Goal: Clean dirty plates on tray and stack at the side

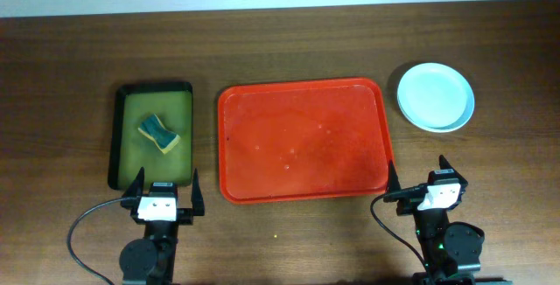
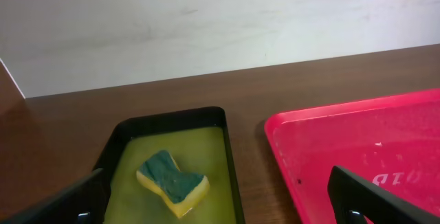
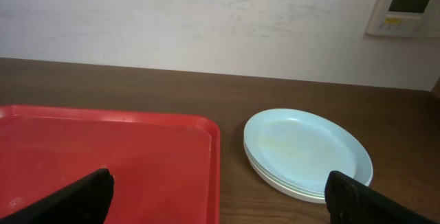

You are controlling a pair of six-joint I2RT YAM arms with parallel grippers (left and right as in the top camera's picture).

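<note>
Lab or office room (can't tell which): bare white wall (image 3: 206, 18), small wall control panel (image 3: 410, 4) at 1 o'clock, plain brown wood-grain table (image 1: 70, 101).

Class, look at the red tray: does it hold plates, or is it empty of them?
Empty. No plate rests in the red tray; the plates sit stacked on the table beside it.

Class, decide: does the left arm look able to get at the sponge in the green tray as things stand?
Probably yes: the left gripper sits open just before the green tray, and nothing covers the sponge lying in it.
</note>
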